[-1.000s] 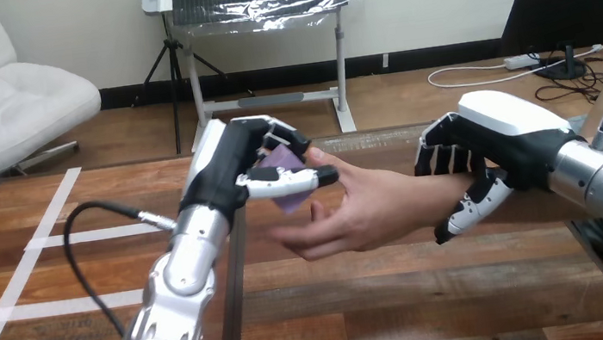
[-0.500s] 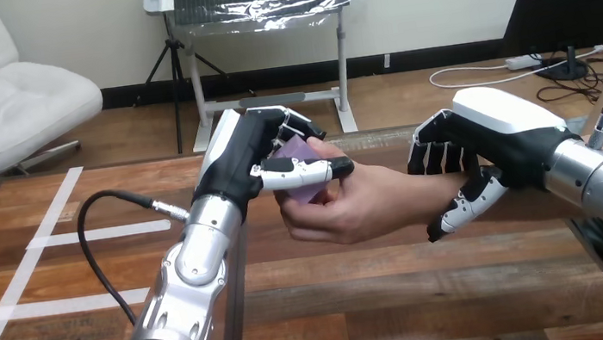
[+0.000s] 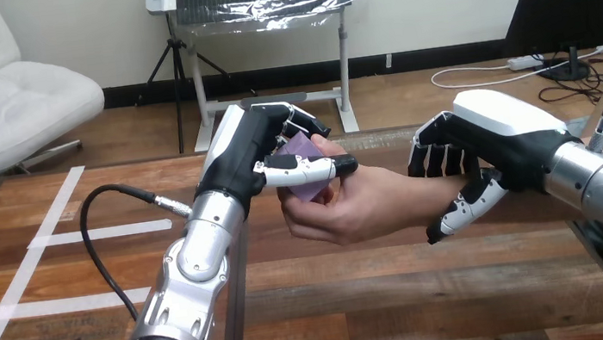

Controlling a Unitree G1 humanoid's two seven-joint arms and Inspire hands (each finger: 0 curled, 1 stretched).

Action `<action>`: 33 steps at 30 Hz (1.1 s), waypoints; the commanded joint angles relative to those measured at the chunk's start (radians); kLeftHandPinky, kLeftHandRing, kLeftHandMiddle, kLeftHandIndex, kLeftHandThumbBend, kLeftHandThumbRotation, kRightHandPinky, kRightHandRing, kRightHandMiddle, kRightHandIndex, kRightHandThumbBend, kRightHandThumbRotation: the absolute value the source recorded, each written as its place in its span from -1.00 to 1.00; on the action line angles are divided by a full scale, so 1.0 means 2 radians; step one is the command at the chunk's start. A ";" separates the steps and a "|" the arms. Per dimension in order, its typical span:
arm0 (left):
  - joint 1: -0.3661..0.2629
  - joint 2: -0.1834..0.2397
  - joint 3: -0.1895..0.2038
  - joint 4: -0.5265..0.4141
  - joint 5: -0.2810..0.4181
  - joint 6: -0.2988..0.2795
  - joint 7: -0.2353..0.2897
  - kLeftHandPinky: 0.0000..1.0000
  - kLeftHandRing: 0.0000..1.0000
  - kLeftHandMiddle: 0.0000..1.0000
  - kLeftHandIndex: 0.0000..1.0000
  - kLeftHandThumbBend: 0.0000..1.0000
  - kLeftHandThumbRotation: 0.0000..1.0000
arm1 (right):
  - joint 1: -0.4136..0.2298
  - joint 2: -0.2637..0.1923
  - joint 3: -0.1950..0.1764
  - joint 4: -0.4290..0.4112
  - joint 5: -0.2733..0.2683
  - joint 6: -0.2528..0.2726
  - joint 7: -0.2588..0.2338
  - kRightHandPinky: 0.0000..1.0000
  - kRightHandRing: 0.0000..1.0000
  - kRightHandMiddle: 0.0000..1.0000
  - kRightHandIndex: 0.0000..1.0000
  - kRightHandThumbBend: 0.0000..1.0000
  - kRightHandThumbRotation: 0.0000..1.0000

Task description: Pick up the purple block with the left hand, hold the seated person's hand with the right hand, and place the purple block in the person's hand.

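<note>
Pinching the purple block [image 3: 309, 189] between thumb and fingers at frame centre, the left hand [image 3: 257, 154] held it inside the person's hand [image 3: 364, 210], whose fingers curled about it. A good release would probably mean opening slowly, once that grip bore the weight. At centre right, the right hand [image 3: 495, 146] was curled round the person's wrist [image 3: 425, 191]. Counted: one block, one person's hand, two robot hands.

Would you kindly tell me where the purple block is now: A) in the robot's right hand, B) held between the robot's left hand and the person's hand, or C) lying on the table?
B: the left hand pinches the purple block while the person's hand curls its fingers against it.
</note>
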State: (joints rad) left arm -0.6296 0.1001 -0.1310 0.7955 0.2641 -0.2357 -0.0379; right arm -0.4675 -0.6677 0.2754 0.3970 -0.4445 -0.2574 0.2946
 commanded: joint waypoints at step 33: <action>-0.016 -0.015 -0.029 -0.029 0.007 0.034 -0.033 -0.30 -0.14 -0.04 0.05 0.34 -0.95 | 0.038 0.014 -0.008 0.014 0.006 0.008 0.001 -0.29 -0.16 -0.04 0.02 0.74 -0.88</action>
State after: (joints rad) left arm -0.6296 0.0863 -0.1528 0.7882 0.2651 -0.2088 -0.0711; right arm -0.4278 -0.6676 0.2585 0.3750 -0.4402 -0.2478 0.2909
